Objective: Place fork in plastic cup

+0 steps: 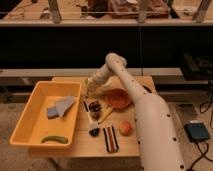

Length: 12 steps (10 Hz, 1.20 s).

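**Gripper low over the table's far left, beside the yellow bin**

The fork itself cannot be picked out with any certainty. The plastic cup [88, 81] shows only as a faint pale yellow-green shape at the far left part of the wooden table [131, 146], just beside the gripper [91, 88] and partly covered by it; whether the two touch cannot be told.

The gripper hangs at the end of the white arm [145, 115], which rises from the lower right, bends at a rounded joint near the table's back edge and reaches down and leftward. It sits just past the far right corner of the yellow bin [30, 120]. The pincer is shut; whether it holds anything thin cannot be told.

Just right of the gripper, under the forearm, lies the dark red-brown bowl [119, 98]. Nearer the camera stand a small dark cluster [93, 106], a yellow-handled utensil [105, 115] lying slantwise, a dark-headed brush [93, 131], a striped dark packet [110, 138] and an orange fruit [125, 128].

Inside the bin lie a grey-blue cloth [59, 107] and a green curved item [54, 139]
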Each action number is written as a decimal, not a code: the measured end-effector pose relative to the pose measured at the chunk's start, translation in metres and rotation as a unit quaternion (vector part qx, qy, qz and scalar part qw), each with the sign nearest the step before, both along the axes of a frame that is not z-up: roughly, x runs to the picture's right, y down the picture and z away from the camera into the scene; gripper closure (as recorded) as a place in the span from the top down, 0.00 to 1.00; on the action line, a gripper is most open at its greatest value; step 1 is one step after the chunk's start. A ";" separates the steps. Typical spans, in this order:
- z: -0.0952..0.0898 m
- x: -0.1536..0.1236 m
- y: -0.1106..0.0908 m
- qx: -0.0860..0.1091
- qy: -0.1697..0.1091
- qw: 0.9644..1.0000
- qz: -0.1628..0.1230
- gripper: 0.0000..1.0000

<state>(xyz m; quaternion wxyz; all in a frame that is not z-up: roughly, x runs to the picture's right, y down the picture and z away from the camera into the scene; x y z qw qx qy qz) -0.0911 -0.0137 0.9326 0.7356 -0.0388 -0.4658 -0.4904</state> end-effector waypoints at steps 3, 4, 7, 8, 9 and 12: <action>0.000 0.002 0.006 -0.006 -0.001 1.000 -0.001 0.00; 0.000 0.003 0.007 -0.008 0.000 1.000 -0.001 0.02; 0.000 0.007 0.009 -0.013 0.008 1.000 0.000 0.31; 0.000 0.008 0.009 -0.013 0.010 1.000 0.002 0.39; 0.000 0.010 0.009 -0.014 0.012 1.000 0.003 0.53; 0.000 0.011 0.008 -0.015 0.015 1.000 0.005 0.78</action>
